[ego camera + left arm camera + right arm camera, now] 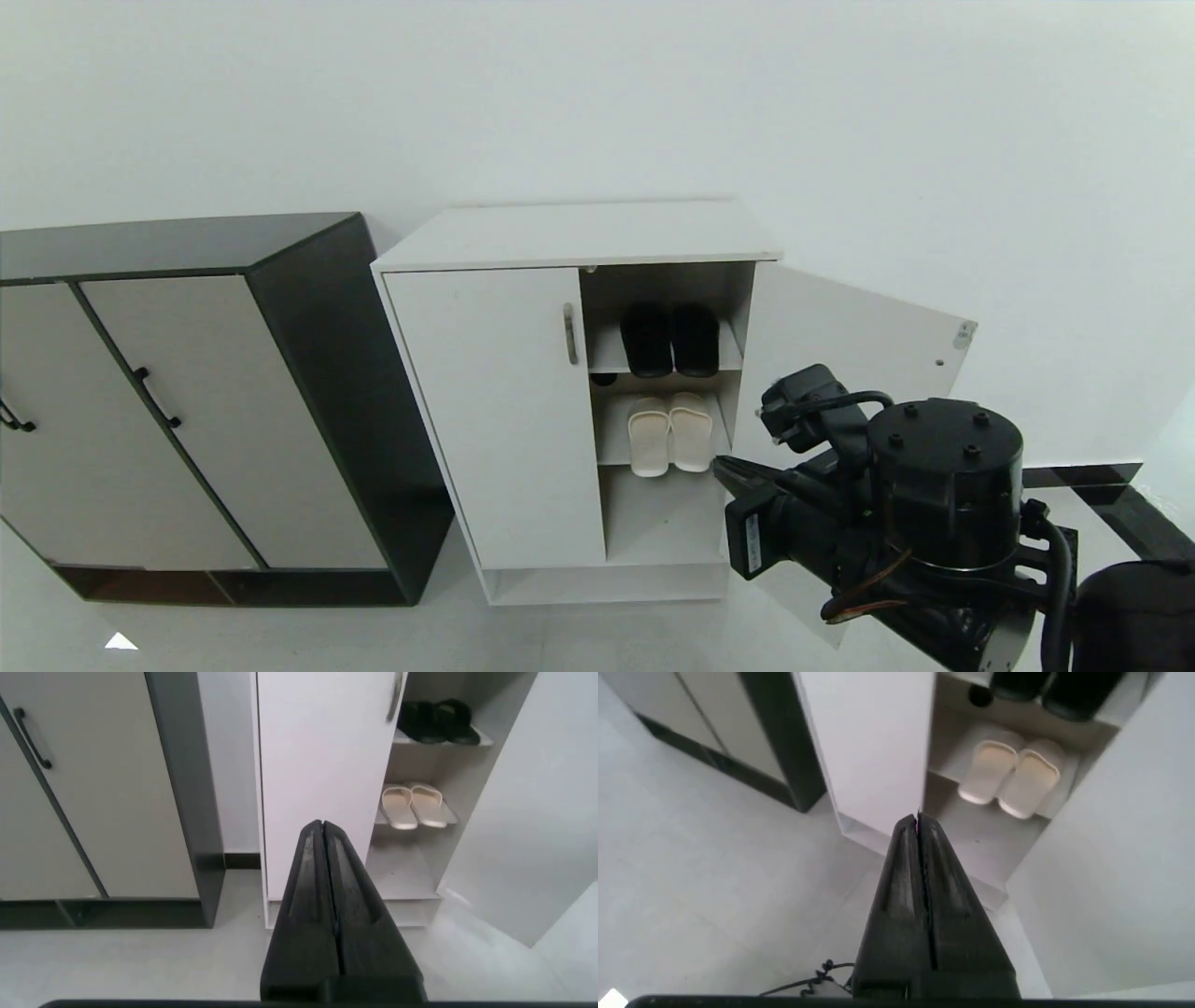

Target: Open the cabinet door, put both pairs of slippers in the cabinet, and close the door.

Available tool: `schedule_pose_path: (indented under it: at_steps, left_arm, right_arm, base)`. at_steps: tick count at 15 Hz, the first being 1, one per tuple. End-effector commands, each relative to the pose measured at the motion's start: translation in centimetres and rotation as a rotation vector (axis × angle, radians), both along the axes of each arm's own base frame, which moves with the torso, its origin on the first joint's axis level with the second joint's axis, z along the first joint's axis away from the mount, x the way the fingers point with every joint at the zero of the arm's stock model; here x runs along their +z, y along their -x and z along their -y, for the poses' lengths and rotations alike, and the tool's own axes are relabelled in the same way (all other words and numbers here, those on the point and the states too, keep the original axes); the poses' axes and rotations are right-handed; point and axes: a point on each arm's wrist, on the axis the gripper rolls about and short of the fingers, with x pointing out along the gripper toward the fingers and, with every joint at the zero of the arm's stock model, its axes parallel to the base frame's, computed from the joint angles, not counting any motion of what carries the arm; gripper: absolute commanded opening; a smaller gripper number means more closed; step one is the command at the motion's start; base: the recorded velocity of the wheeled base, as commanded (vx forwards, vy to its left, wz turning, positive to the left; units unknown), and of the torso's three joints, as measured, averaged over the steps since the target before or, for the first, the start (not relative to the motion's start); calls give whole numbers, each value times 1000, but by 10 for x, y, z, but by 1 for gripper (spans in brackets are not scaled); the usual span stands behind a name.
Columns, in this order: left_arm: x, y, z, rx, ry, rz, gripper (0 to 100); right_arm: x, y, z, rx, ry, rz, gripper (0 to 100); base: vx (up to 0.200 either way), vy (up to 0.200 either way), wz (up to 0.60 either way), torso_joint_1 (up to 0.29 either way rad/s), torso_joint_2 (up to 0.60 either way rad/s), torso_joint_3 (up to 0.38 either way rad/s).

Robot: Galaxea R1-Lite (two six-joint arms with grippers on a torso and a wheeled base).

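The white cabinet (579,233) stands against a plain pale wall with its right door (845,341) swung wide open and its left door (495,420) shut, a slim metal handle (569,333) upright on the shut door's inner edge. Both pairs of slippers are inside the open right compartment. The black slippers (670,338) lie side by side on the upper shelf, and the cream slippers (669,434) lie side by side on the shelf below, their heels toward the front edge. The right gripper (918,821), its two dark flat fingers pressed together and holding nothing, hovers in front of the open compartment. It is lower than the cream pair, to their right, apart from them, and close to the inner face of the open door. The left gripper (322,826), likewise closed and empty, points at the shut left door from farther back, well apart from both pairs. The cabinet's panels are smooth, matte and square-edged, while the slippers are rounded, open-toed slides with broad bands. To the left stands a dark-framed cabinet (308,401) with grey doors and black bar handles, on a pale smooth floor (280,635).
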Motion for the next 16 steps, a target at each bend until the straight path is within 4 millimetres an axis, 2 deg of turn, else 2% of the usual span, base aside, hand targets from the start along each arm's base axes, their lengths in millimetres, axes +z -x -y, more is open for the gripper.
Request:
schedule_pose_path:
  at_steps: [1, 16]
  left_arm:
    - [0, 0, 0, 2, 1, -1, 0]
    - [0, 0, 0, 2, 1, -1, 0]
  right_arm:
    - [-1, -1, 0, -1, 4, -3, 0]
    - [-5, -1, -1, 1, 18, -9, 0]
  base:
    - [0, 0, 0, 266, -505, -242]
    - [0, 0, 0, 284, -555, -275]
